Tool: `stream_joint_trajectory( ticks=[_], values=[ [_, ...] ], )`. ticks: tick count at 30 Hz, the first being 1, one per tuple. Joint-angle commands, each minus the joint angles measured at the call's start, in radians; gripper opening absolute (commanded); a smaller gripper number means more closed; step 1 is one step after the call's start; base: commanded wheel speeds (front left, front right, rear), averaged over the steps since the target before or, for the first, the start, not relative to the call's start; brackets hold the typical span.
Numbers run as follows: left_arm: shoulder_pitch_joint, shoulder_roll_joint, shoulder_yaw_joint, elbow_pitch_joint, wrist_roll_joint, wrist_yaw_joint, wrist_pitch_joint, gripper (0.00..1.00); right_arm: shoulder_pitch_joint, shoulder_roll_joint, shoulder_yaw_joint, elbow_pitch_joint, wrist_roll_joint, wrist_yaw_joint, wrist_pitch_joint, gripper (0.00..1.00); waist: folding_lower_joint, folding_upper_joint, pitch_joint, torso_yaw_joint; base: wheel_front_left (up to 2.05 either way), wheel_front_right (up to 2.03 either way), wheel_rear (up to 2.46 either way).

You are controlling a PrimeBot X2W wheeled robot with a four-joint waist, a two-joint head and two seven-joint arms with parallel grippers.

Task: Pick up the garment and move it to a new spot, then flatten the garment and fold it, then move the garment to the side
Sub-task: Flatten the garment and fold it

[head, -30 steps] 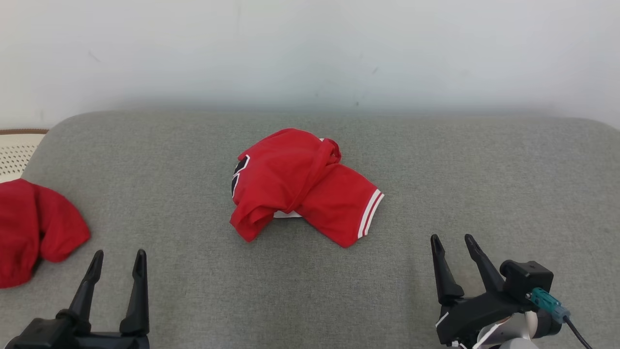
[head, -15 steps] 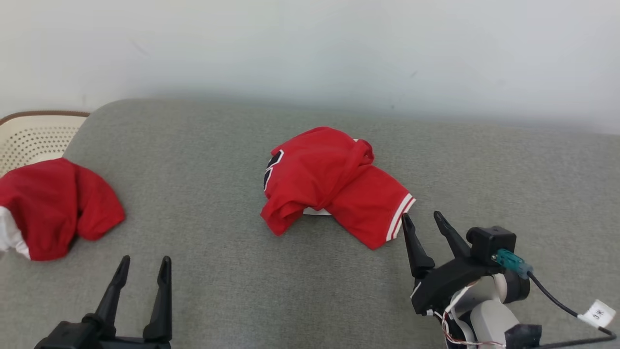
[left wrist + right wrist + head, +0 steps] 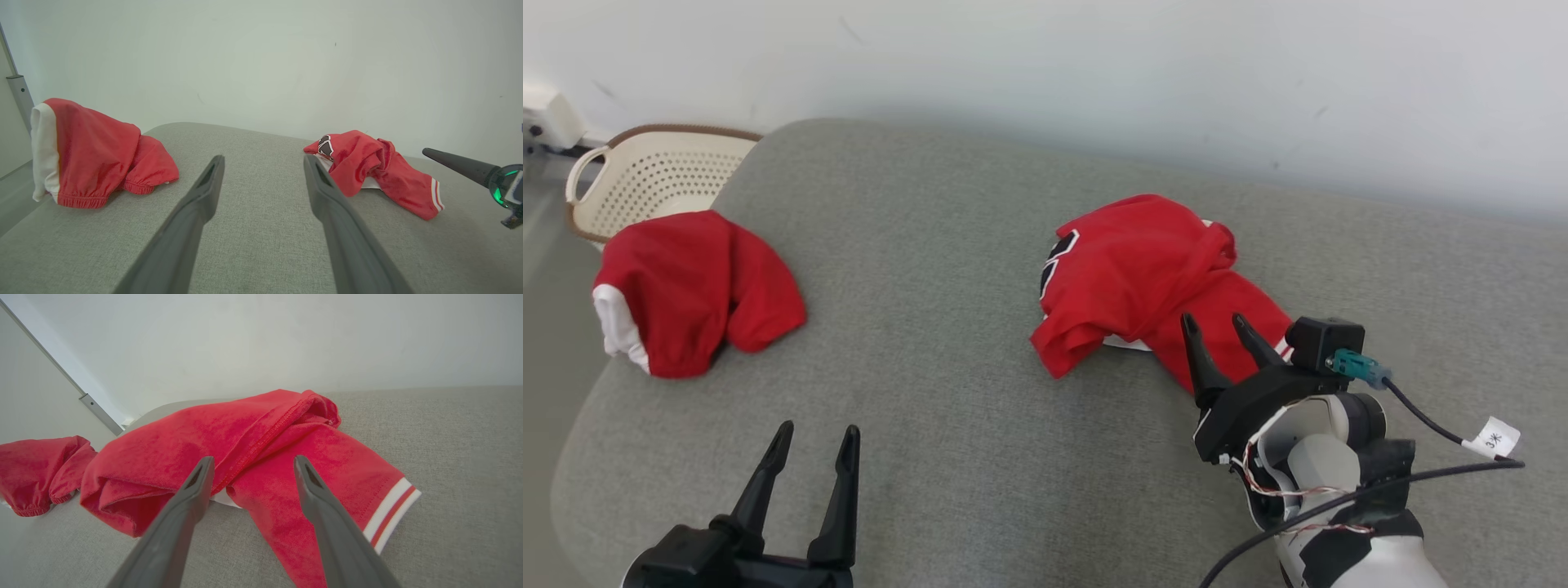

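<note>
A: Fingers?
B: Right gripper [image 3: 1214, 320] spread wide over the garment's [image 3: 1135, 261] near edge, at 3 o'clock; left gripper [image 3: 818, 427] wide too, at 7.
A: Around them?
B: Grey table [image 3: 947, 343], white wall [image 3: 1094, 65]. Basket [image 3: 654, 171] at 10 o'clock, red cloth [image 3: 694, 286] against it.

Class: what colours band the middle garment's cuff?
The cuff is white with one red stripe; right wrist view shows it best.

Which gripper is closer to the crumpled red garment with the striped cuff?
Right. The right gripper is at the crumpled red garment's near edge; the left gripper sits well away.
</note>
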State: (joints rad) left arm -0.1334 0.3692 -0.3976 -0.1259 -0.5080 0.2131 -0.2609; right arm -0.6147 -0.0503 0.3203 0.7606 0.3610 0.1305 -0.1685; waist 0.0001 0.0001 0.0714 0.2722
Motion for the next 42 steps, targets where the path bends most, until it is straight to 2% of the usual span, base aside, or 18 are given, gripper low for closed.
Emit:
stream_joint_trajectory(
  ticks=[1,13,14,15,16,17,21,25,28,33,42],
  values=[
    [-0.015,-0.003,-0.002,0.004,0.007,-0.001,-0.005,1.0,-0.013,0.0,0.006,0.012,0.013,0.0,-0.007,1.0,-0.0001,-0.0001,0.022,0.029,0.0,0.0,0.0],
    [-0.057,-0.059,-0.021,0.038,0.022,-0.036,-0.006,1.0,-0.194,0.0,0.051,0.279,0.138,0.0,-0.062,1.0,-0.0001,-0.0001,0.083,0.1,0.0,0.0,0.0],
    [-0.058,-0.063,-0.019,0.042,0.023,-0.042,-0.006,1.0,-0.202,0.0,0.055,0.293,0.144,0.0,-0.064,0.79,-0.0001,-0.0001,0.086,0.104,0.0,0.0,0.0],
    [-0.059,-0.066,-0.018,0.046,0.024,-0.043,-0.006,1.0,-0.209,0.0,0.057,0.308,0.145,0.0,-0.071,0.46,-0.0001,-0.0001,0.089,0.107,0.0,0.0,0.0],
    [-0.06,-0.069,-0.014,0.049,0.026,-0.048,-0.005,1.0,-0.217,0.0,0.06,0.32,0.147,0.0,-0.074,0.36,-0.0001,-0.0001,0.092,0.109,0.0,0.0,0.0],
    [-0.06,-0.071,-0.011,0.051,0.029,-0.051,-0.005,1.0,-0.223,0.0,0.062,0.33,0.15,0.0,-0.081,0.0,-0.0001,-0.0001,0.093,0.109,0.0,0.0,0.0],
    [-0.053,-0.077,0.005,0.059,0.037,-0.056,-0.005,1.0,-0.234,0.0,0.073,0.351,0.149,0.0,-0.092,0.0,-0.0001,-0.0001,0.093,0.1,0.0,0.0,0.0],
    [-0.047,-0.09,0.015,0.069,0.041,-0.067,-0.005,1.0,-0.236,0.0,0.09,0.309,0.166,0.0,-0.097,0.0,-0.0001,-0.0001,0.08,0.077,0.0,0.0,0.0],
    [-0.044,-0.101,0.018,0.077,0.041,-0.079,-0.005,1.0,-0.244,0.0,0.074,0.236,0.186,0.0,-0.097,0.0,-0.0001,-0.0001,0.069,0.061,0.0,0.0,0.0],
    [-0.03,-0.119,0.024,0.094,0.045,-0.086,-0.005,1.0,-0.247,0.0,0.088,0.083,0.292,0.0,-0.097,0.0,-0.0001,-0.0001,0.042,0.047,0.0,0.0,0.0],
    [-0.001,-0.135,0.034,0.116,0.052,-0.095,-0.005,1.0,-0.345,0.0,0.163,-0.038,0.338,0.0,-0.097,0.0,-0.0001,-0.0001,-0.019,0.036,0.0,0.0,0.0]
  ],
)
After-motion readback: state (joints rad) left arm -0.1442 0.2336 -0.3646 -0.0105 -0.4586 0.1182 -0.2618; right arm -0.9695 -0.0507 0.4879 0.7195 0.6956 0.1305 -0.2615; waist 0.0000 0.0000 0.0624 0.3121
